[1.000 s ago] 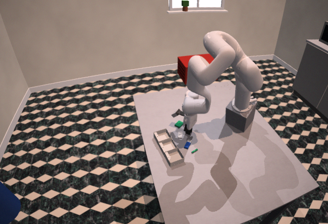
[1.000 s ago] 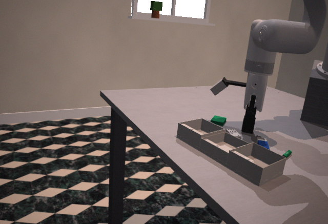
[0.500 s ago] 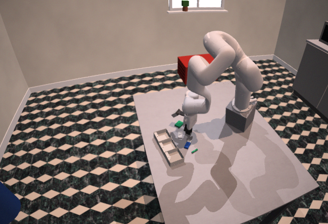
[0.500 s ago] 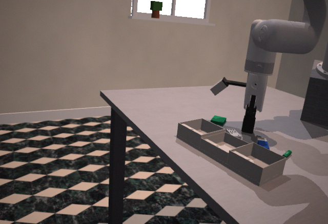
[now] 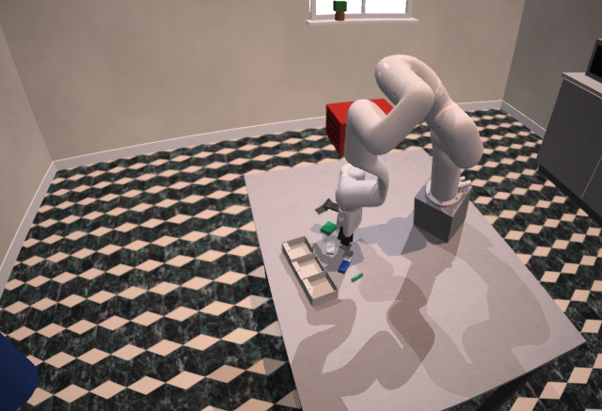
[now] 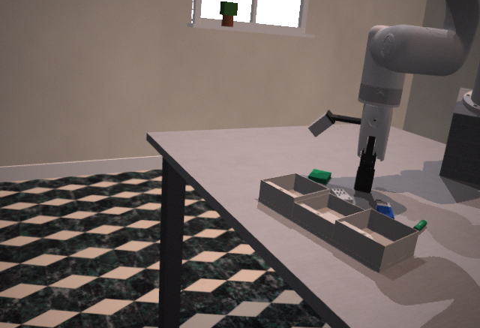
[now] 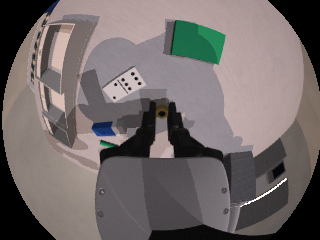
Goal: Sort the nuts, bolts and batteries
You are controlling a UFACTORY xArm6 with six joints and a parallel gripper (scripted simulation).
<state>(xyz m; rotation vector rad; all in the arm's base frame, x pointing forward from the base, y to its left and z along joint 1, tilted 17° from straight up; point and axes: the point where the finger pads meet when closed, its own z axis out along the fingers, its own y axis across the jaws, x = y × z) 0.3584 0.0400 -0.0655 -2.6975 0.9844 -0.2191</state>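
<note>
My gripper (image 5: 345, 241) points straight down with its fingertips at the table top, just behind the row of bins. In the wrist view the fingers are shut on a small brass nut (image 7: 160, 111). The gripper also shows in the exterior view (image 6: 363, 188). A small green battery (image 5: 356, 276) lies on the table near the row's near end and also shows in the exterior view (image 6: 420, 224). The grey row of three open bins (image 5: 308, 270) stands to the gripper's left. I cannot read the bin letters.
A white domino tile (image 6: 341, 194) lies between the gripper and the bins. A green block (image 6: 320, 175) lies behind them. A blue object (image 6: 385, 209) lies next to the gripper. The arm's grey base block (image 5: 441, 215) stands to the right.
</note>
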